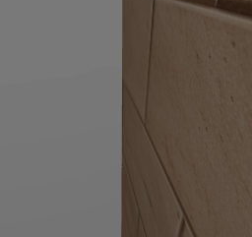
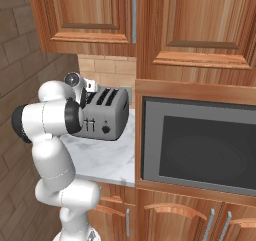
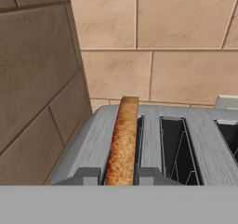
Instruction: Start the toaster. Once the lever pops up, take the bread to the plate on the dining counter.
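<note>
- Silver-grey and boxy, the toaster [image 2: 106, 114] is sitting on the marbled bench [image 2: 102, 160] in the corner, beside a built-in oven [image 2: 200, 147] and under reddish wood wall cabinets [image 2: 150, 20], as the right base view is showing.
- White arm [image 2: 52, 135] is rising from the lower left of that view, folding at the elbow and reaching forward, its hand hanging at the toaster's far left end, above the slots.
- Hand view is looking down along the toaster's top: the bread [image 3: 122, 141], a browned slice seen edge-on, is standing upright in the leftmost slot, sticking up well above the metal; the slots to its right are showing dark wire frames.
- Pincer [image 3: 119, 176] is standing nearly shut, its two grey fingertips [image 3: 86, 175] flanking the lower edge of the bread and pressing in on the slice.
- Left base view is showing a flat grey panel [image 1: 59, 108] beside brown wall tiles [image 1: 197, 108].
- Beige tiles [image 3: 153, 42] are backing the toaster in the hand view.
</note>
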Controlling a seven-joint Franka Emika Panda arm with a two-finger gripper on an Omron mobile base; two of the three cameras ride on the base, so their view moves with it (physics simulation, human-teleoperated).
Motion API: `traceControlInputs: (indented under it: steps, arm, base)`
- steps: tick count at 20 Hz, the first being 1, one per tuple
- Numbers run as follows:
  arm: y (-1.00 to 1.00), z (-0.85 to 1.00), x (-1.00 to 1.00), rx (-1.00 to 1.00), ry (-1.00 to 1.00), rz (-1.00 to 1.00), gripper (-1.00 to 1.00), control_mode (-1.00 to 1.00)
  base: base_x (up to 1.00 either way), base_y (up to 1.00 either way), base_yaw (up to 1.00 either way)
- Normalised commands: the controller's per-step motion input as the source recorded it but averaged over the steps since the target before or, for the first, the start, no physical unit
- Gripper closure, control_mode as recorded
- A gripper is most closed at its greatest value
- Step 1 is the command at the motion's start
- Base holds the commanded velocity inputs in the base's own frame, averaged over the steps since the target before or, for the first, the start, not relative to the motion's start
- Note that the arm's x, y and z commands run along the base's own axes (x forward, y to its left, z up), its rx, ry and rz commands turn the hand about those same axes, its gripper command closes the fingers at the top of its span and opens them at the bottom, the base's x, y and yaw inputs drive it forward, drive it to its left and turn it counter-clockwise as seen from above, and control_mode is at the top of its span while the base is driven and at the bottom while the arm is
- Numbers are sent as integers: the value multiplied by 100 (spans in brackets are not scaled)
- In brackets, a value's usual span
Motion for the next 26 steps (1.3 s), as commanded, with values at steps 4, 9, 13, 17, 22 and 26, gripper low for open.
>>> traceControlInputs:
  steps: [4,9,13,17,22,26]
  arm:
    - [0,0,0,0,0,0,100,-100]
    - [0,0,-3,0,0,0,100,-100]
    - [0,19,0,0,-2,0,100,-100]
    - [0,35,0,0,-1,0,100,-100]
    - [0,40,-3,0,-2,0,100,-100]
    - [0,27,-15,0,-12,0,100,-100]
  base:
    - [0,0,0]
    - [0,0,0]
    - [0,0,0]
    - [0,0,0]
    - [0,0,0]
    - [0,0,0]
